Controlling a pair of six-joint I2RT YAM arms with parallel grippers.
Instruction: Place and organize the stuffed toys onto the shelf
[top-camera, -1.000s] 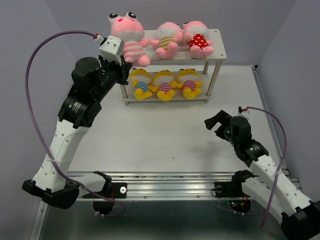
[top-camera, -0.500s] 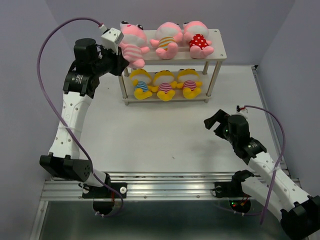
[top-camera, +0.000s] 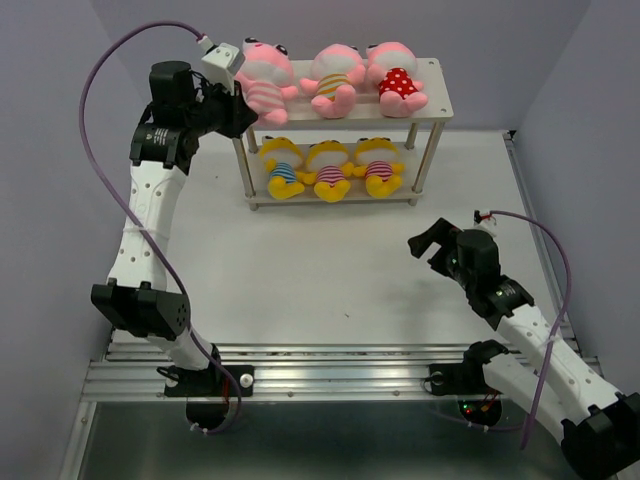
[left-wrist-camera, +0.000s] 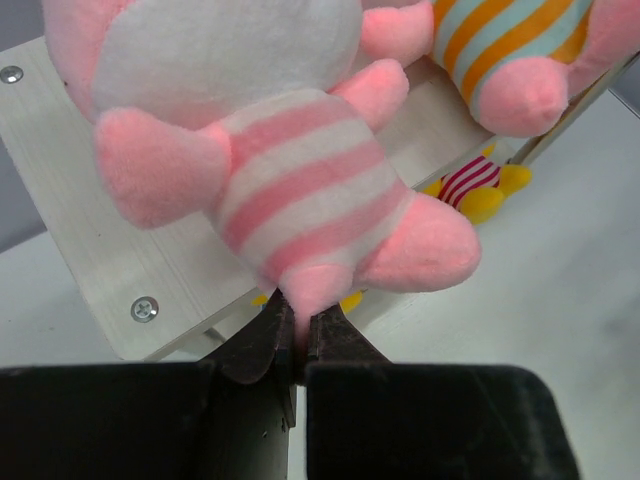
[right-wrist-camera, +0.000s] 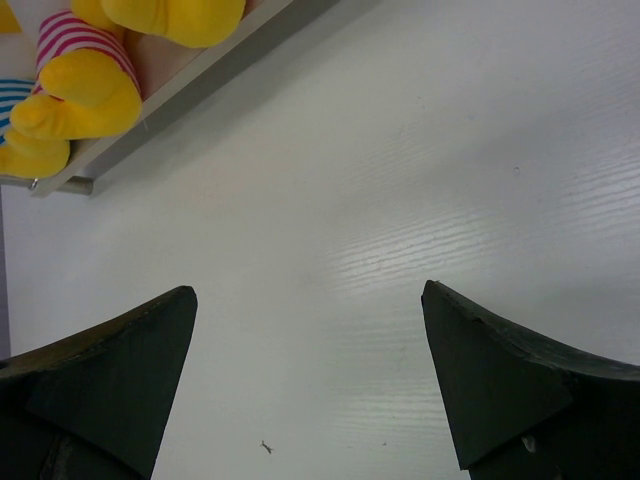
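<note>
Six toys, all on the shelf (top-camera: 437, 97). Top board has the three pink ones in a row: a pink-and-white striped one (top-camera: 262, 85) at the left end, one with orange and teal stripes (top-camera: 335, 85) in the middle, and the red polka-dot one (top-camera: 397, 82) on the right. The bottom board has the three yellow ones side by side. The left one (top-camera: 282, 172) wears blue stripes, and the middle (top-camera: 330, 172) and right (top-camera: 380, 170) ones wear pinkish-red stripes.

The left claw (left-wrist-camera: 298, 335) is up at the left end of the top board. It's pinching the left pink toy by a little pink nub at the bottom of its body, with the fingers (left-wrist-camera: 262, 345) squeezed nearly together on it. From the wrist cam, the toy lies on the board with its feet poking out past the front edge. Its arm is right up against the orange-striped neighbour, though I can't tell if they actually touch. Can't say either whether its full weight is on the board or partly hanging from the grip.

The right claw (top-camera: 428, 250) is well away from all that. It sits low over the bare table (top-camera: 330, 285), in front of and right of the shelf, spread wide with nothing between the fingers. Its wrist cam only shows tabletop plus a corner of the bottom board with yellow feet on it.
</note>
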